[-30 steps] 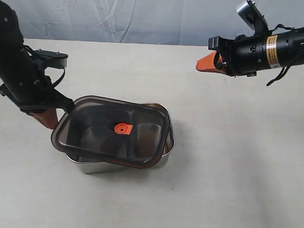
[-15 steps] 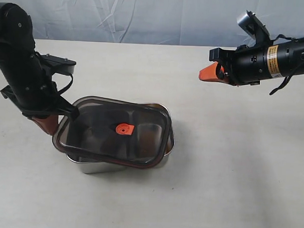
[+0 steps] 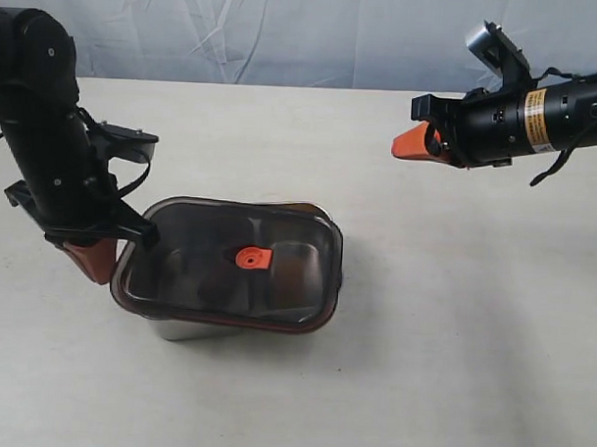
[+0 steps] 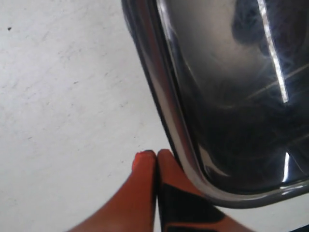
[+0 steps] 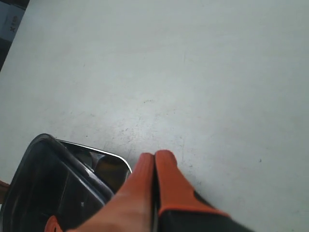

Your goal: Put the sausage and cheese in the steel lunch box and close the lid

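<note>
The dark translucent lid with its orange valve tab lies on top of the steel lunch box, covering nearly all of it. My left gripper is shut and empty, its orange fingers pressed against the lid's left edge; the same tips sit beside the lid's rounded corner. My right gripper is shut and empty, held high at the far right. The sausage and cheese are not clearly visible under the dark lid; a dull yellowish shape shows by the box's corner.
The box stands on a pale tabletop with a blue-grey cloth backdrop behind it. In the right wrist view the box rim and the lid show at the lower left, beside my right gripper.
The lid has slid to the right and now sits more squarely over the box. My left gripper stayed against its edge. The right gripper barely moved.
</note>
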You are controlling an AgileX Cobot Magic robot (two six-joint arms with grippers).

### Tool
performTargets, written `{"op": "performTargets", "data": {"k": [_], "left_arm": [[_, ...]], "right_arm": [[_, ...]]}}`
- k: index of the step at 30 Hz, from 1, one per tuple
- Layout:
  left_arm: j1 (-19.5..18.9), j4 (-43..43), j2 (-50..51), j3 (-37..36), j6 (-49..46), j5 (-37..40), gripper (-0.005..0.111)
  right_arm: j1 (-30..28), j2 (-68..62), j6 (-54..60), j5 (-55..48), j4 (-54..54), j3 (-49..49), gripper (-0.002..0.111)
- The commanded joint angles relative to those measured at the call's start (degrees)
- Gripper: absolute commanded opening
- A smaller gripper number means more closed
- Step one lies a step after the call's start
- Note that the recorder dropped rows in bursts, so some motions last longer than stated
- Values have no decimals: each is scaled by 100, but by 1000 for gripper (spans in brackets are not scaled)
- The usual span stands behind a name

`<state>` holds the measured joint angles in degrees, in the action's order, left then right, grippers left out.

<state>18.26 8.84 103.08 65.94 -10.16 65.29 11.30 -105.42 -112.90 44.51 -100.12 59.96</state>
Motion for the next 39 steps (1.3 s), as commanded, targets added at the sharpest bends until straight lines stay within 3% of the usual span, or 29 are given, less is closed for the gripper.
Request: {"op": "performTargets", "data": {"k": [1,10,18,22,32,39], "left_arm": [[30,205,-48,-24,-114,51,0],[30,471,-48,-24,-352,194,0],[-1,-180,-178,-24,-63,-76,0],[-1,-782,-468,-24,414,-239,0],[-5,-1629,-841,-24,1016,-406,0],[-452,-1611,-841,-24,1186,-560,0]], "right_arm": [[-33,69,48,-32,18,-19,-1],[-20,112,48,493,18,-164,-1],[57,625,98,27,18,-1108,-1],[453,794,98,-592,18,-1599,-1],[1790,794,-427,-2422,18,-1681,-1],[2015,794,-581,-2831,18,-1681,-1]]}}
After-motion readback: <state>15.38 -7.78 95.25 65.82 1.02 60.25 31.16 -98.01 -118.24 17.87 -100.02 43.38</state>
